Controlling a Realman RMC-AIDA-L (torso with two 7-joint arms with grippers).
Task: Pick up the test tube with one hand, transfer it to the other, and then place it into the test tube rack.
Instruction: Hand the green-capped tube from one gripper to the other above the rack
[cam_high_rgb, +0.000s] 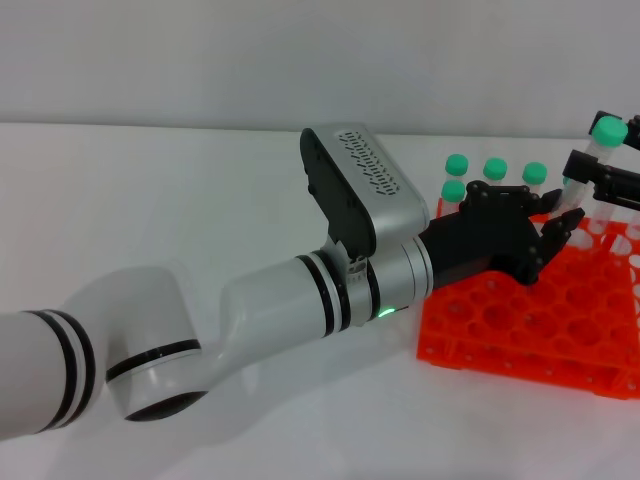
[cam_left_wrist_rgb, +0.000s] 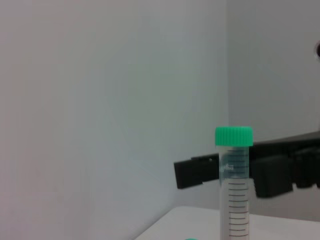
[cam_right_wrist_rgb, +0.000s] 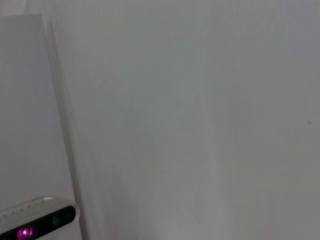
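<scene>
The test tube has a green cap and hangs tilted above the far right part of the orange test tube rack. My left gripper, the black claw on the thick white arm, reaches over the rack and closes on the tube's lower end. My right gripper, black and boxy, comes in from the right edge and clamps the tube just below the cap. In the left wrist view the tube stands upright, with the right gripper's black fingers on either side of it. The right wrist view shows a pale wall, with a white panel and a camera with a pink light at the lower left.
Several other green-capped tubes stand in the rack's far left holes, just behind my left gripper. The rack sits on a white table, and my left arm lies across the table's middle.
</scene>
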